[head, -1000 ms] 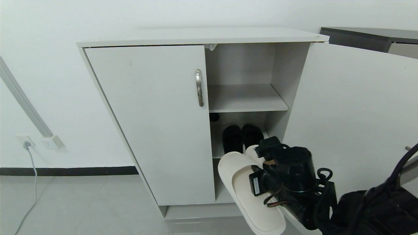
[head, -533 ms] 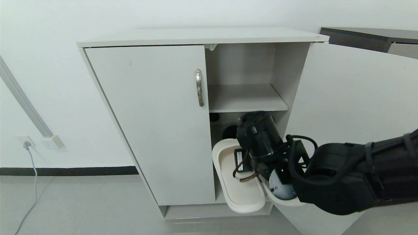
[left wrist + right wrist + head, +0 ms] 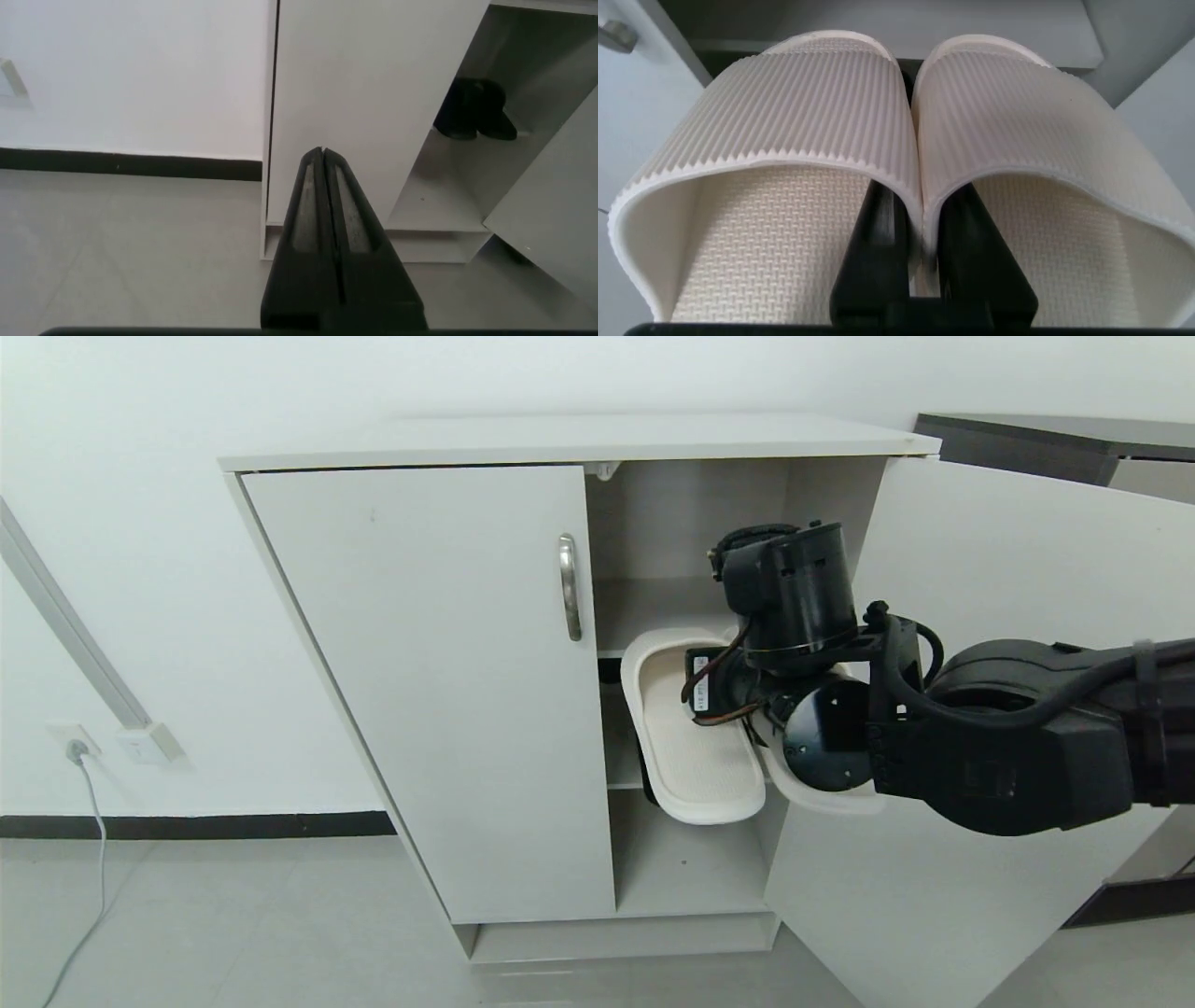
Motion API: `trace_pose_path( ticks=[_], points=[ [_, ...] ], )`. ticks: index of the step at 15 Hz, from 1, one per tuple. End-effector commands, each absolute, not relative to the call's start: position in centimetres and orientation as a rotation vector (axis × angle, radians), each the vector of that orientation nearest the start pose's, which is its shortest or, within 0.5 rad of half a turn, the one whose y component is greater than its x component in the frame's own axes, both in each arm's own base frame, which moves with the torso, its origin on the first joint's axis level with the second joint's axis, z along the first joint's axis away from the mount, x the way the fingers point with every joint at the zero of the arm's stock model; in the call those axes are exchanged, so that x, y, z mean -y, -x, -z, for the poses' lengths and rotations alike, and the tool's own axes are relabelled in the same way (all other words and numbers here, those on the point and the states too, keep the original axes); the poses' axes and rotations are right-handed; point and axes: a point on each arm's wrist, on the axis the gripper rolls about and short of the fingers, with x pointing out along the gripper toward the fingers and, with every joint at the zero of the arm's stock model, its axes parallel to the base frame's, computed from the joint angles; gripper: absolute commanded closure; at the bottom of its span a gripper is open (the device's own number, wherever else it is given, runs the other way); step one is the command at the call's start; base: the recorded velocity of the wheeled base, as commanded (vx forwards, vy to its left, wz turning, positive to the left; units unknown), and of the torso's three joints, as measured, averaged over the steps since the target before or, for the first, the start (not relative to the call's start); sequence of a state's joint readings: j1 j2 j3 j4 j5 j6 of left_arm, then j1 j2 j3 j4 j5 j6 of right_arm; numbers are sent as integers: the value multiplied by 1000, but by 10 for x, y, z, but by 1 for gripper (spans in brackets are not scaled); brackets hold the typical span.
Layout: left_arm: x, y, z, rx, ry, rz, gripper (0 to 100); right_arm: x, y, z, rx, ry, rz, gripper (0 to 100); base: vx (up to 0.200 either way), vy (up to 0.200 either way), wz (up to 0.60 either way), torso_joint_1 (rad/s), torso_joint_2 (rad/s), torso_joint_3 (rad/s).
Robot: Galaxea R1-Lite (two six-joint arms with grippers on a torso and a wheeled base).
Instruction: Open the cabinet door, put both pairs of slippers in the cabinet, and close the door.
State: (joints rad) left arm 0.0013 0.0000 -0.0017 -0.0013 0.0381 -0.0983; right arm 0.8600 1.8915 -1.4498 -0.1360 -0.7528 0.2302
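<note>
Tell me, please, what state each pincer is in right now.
Left pincer: shut, holding nothing.
Right pincer: shut on the pair of white slippers.

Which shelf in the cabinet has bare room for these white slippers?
The top shelf, where it shows, and the bottom floor are bare, both beside the closed door. The middle shelf is crowded: black slippers sit there.

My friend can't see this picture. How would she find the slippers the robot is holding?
Find the white cabinet with its right door open. At the open side, the right gripper pinches the cream slippers side by side. They are pale and ribbed, unlike the black slippers resting on a shelf inside.
</note>
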Motion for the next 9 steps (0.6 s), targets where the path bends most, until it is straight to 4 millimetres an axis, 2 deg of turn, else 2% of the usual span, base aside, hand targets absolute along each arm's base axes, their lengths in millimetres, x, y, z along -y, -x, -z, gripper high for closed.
trace_pose_path(
  ticks=[1, 5, 9],
  points=[
    [-1, 23, -76, 5, 98, -40, 100, -274, -260, -250, -220, -12, -76, 100, 0, 0, 0, 0, 0, 0],
    [-1, 23, -76, 3, 97, -38, 100, -274, -260, -250, -220, -12, -76, 100, 0, 0, 0, 0, 0, 0],
    [-1, 23, -76, 5, 97, -37, 100, -274, -263, -247, -224, -8, -67, 100, 200, 0, 0, 1, 1, 1]
  ],
)
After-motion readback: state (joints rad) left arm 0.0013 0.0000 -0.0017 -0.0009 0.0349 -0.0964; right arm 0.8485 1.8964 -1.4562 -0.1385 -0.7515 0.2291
